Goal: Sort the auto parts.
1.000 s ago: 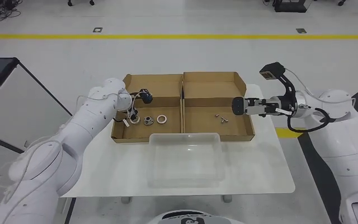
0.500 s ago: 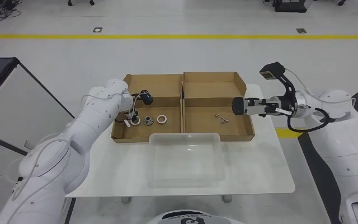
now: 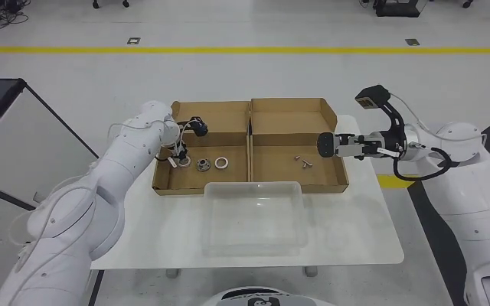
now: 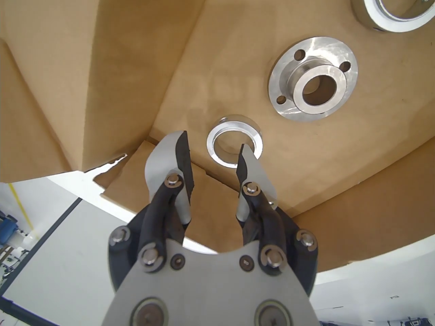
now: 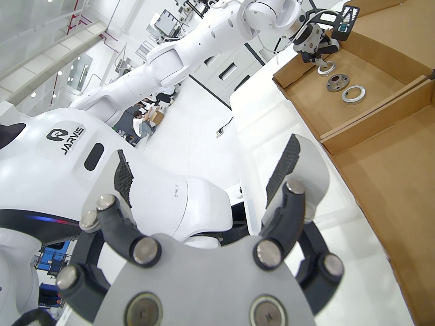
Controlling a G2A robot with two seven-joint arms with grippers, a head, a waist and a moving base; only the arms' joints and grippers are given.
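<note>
The left arm swings a touch toward the top of the frame, and the left tool point(image 4: 212, 150) now hangs right over the small ring point(image 4: 231, 123), jaws parted, nothing held. That ring lies in the left box point(image 3: 222, 115), frame-left of the flanged hub point(image 4: 283, 83). Looks like a release just done. The right tool point(image 5: 207, 149) sits wide open, empty, unmoved.

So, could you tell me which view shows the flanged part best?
The left wrist view: the flanged part sits close, three holes and hub clear. The top and right wrist views show it small and distant.
</note>
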